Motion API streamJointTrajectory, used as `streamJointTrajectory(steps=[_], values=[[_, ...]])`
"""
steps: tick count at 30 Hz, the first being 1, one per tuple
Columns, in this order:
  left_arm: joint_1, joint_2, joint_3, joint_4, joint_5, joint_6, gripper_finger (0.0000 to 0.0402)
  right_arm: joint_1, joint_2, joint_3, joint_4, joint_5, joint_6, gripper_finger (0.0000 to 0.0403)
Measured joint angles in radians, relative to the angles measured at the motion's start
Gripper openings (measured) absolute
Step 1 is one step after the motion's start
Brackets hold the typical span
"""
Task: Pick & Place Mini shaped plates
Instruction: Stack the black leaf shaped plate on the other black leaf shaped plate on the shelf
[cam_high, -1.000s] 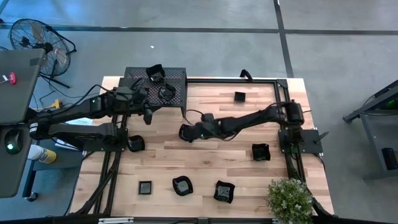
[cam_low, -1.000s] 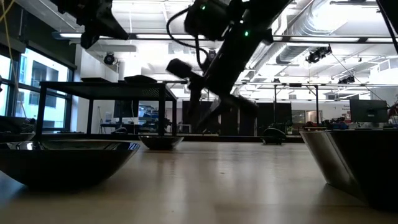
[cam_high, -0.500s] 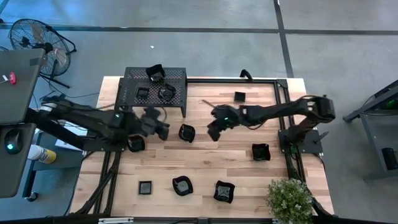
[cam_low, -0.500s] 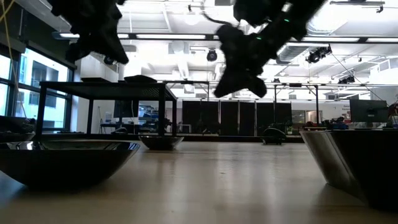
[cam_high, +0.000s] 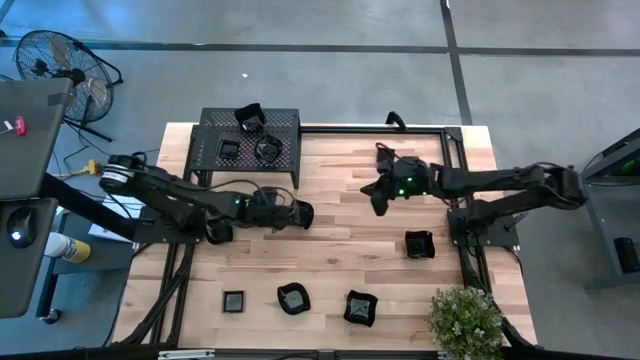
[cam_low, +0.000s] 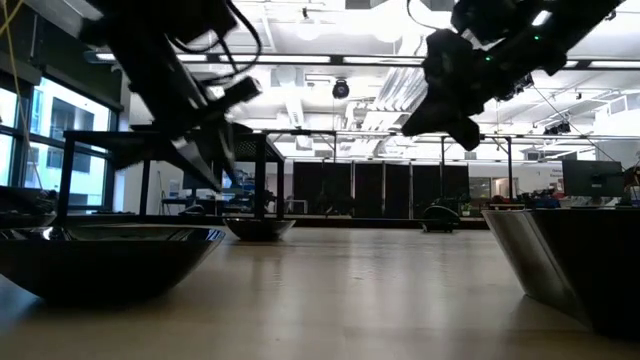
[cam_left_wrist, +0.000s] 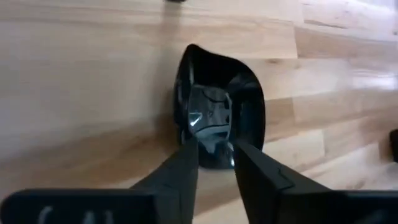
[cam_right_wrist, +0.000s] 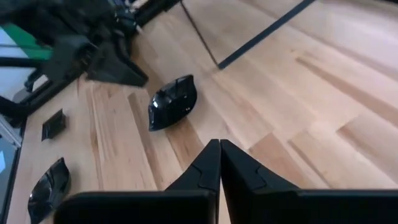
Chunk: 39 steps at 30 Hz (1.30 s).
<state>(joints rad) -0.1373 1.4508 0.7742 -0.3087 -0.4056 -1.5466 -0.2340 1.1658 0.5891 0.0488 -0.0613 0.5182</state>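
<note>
One plate (cam_left_wrist: 217, 118) just beyond left end effector (cam_left_wrist: 216, 165)

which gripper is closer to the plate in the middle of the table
Left. The left gripper is just short of the plate and above it, fingers partly open. The right gripper is shut and well off to the plate's right, above the bare wood.
</note>
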Motion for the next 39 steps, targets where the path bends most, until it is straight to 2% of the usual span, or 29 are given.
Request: streamJointTrajectory(steps=[3,9,19,23,26,33,39], values=[[0.041,0.046,0.000,0.014,0.026,0.016,0.0118,-0.019,-0.039,-0.014,0.002,0.000,-0.005,0.0002],[0.088,0.093,0.000,0.004,0.072,0.028,0.0107,-0.029,-0.063,-0.015,-0.001,0.000,-0.005,0.0002],[0.092,0.103,0.000,-0.002,0.078,0.084,0.0028,-0.029,-0.063,-0.015,-0.002,0.004,-0.027,0.0002],[0.092,0.115,-0.001,0.013,0.101,0.083,0.0014,-0.029,-0.063,-0.015,0.001,0.009,-0.030,0.0004],[0.092,0.120,-0.003,0.013,0.115,0.080,0.0024,-0.029,-0.063,-0.015,0.001,0.011,-0.030,0.0002],[0.092,0.120,-0.001,0.029,0.126,0.091,0.0078,-0.029,-0.062,-0.015,0.006,0.025,-0.029,0.0003],[0.092,0.120,-0.001,0.029,0.120,0.111,0.0076,-0.029,-0.062,-0.015,0.007,0.025,-0.030,0.0004]])
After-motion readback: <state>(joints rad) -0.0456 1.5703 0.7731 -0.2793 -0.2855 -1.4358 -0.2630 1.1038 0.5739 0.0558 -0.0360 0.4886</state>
